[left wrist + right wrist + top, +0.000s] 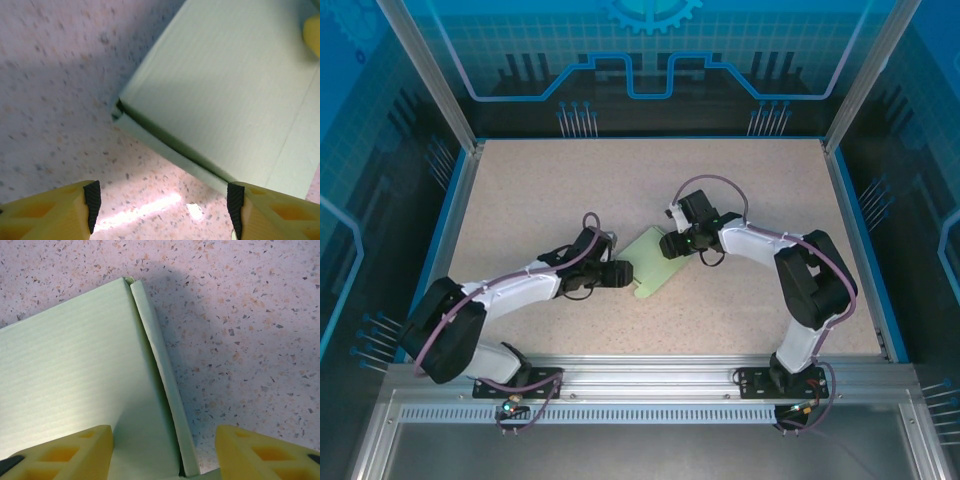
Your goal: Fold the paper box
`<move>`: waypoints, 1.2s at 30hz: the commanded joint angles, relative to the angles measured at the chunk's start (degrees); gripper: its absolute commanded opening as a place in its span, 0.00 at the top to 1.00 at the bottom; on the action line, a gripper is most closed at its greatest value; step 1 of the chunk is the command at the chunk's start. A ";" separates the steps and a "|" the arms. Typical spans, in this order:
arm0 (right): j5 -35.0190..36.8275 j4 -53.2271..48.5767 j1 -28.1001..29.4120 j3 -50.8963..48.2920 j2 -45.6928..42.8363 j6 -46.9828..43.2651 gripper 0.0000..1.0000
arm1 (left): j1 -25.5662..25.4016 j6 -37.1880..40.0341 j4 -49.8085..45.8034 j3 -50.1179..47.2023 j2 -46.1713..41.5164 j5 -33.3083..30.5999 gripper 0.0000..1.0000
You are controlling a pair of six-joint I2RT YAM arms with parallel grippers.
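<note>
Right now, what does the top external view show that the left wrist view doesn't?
Top external view: both arms reaching over the speckled table, with the left gripper and the right gripper closing in on the paper box from opposite sides.

Left wrist view: close detail of the box's near edge, where a dark gap runs above a narrow flap, and the left gripper's fingers are spread wide in front of it.

Both: the mint-green box lying flat on the table, with the right gripper at its far side.
</note>
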 commanded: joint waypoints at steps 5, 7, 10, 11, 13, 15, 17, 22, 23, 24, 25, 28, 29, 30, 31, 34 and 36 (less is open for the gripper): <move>-0.61 -2.13 -0.49 -1.70 -0.54 1.49 0.43 | 0.90 -6.62 10.34 3.04 7.10 9.69 0.37; -0.62 -2.14 -0.53 -2.21 -1.32 2.43 0.43 | 1.37 -6.14 10.38 4.44 9.34 9.60 0.40; -0.14 -2.20 -0.60 -3.15 -2.67 4.51 0.43 | 2.15 -4.52 9.87 6.69 12.13 8.55 0.44; 0.20 -2.10 -0.60 -3.48 -3.14 5.28 0.43 | 2.39 -3.64 9.56 7.61 12.98 8.10 0.46; 0.69 -1.78 -0.84 -3.86 -3.73 6.42 0.43 | 2.91 -2.08 8.82 9.72 14.98 7.50 0.49; 0.74 -1.71 -1.53 -3.56 -3.74 7.00 0.42 | 3.49 -0.90 8.02 11.93 17.10 7.36 0.51; 0.57 -1.74 -2.78 -2.79 -3.40 6.96 0.42 | 3.83 0.09 7.52 13.51 18.84 7.32 0.54; -0.44 -3.78 -4.91 -1.38 -4.78 3.99 0.41 | 4.00 1.15 6.56 15.05 19.02 7.45 0.47; -0.57 -4.43 -5.08 -1.31 -5.63 3.05 0.41 | 3.99 1.44 6.39 15.34 18.79 7.41 0.46; -0.49 -5.05 -5.08 -1.22 -6.33 2.40 0.40 | 3.98 1.64 6.25 15.53 18.63 7.28 0.44; -0.07 -5.90 -5.09 -1.27 -7.23 1.75 0.40 | 3.99 1.91 6.09 15.75 18.42 7.01 0.43; 1.64 -8.53 -5.17 -1.72 -10.03 -0.13 0.39 | 4.18 2.77 5.64 16.17 17.61 6.39 0.39; 2.37 -9.36 -5.17 -2.15 -11.26 -0.86 0.39 | 4.28 3.12 5.58 16.07 17.06 6.27 0.37; 2.83 -9.84 -5.19 -2.69 -12.38 -1.29 0.38 | 4.23 3.38 5.71 15.94 16.59 6.20 0.36; 3.12 -10.25 -5.17 -3.46 -13.72 -1.82 0.38 | 4.25 3.64 5.64 15.81 16.06 6.17 0.36; 2.49 -11.20 -4.94 -5.27 -16.64 -2.14 0.38 | 4.26 4.91 5.12 15.76 15.04 5.10 0.35; 3.30 -12.56 -3.51 -6.23 -18.16 -1.97 0.38 | 4.50 6.64 4.26 16.04 14.66 3.38 0.34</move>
